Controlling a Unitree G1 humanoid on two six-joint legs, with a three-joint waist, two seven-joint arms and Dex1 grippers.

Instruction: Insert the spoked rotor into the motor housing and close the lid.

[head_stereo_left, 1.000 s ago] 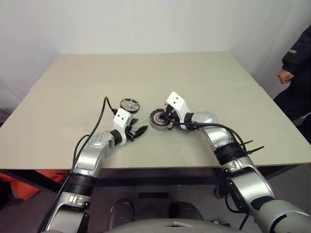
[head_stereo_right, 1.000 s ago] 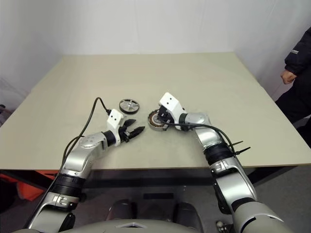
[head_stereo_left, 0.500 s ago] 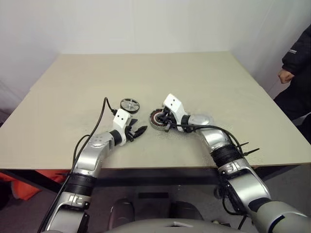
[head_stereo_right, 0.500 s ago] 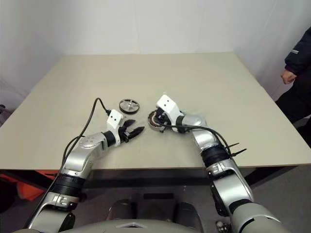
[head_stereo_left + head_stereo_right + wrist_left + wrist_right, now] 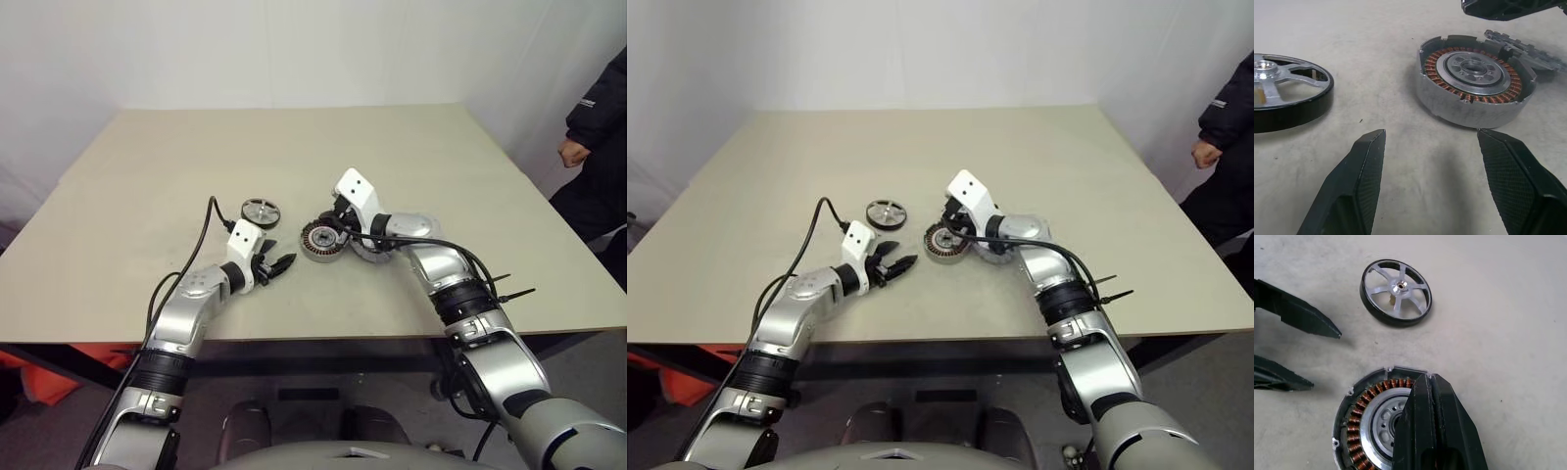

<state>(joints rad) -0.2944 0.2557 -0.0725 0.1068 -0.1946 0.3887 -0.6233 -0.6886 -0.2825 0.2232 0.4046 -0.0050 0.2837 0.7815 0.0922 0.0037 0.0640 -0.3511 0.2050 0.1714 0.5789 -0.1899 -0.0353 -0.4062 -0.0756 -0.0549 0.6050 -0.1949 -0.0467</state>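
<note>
Motor housing: the motor housing (image 5: 320, 240) sits flat on the desk (image 5: 411, 157), open side up, copper windings ringing a silver hub with a dark centre. A thin toothed silver plate (image 5: 1528, 49), perhaps the lid, lies flat just behind it in the left wrist view.

Spoked rotor: the spoked rotor (image 5: 262, 210) lies flat on the desk, spokes up, apart from the housing and on the robot's left of it, a little farther out on the desk.

Left gripper: the left gripper (image 5: 281, 264) is spread with nothing between its fingers (image 5: 1359, 191), low over the desk. It points toward the gap between rotor and housing, both just ahead of it.

Right gripper: the right gripper (image 5: 1430, 421) has its fingers pressed together, pinching nothing, poised above the housing's rim.

Key relation: the rotor lies ahead of and to the left of the left gripper's line, near it; the right gripper is over the housing, with the rotor beyond it. Judged from this, the left arm is the nearer one to fetch the rotor.

Axis: rotor and housing are both round with their axes vertical, so I judge the rotor needs lifting level and lowering straight onto the hub.

Stage: rotor not yet inserted; lid not yet closed.
</note>
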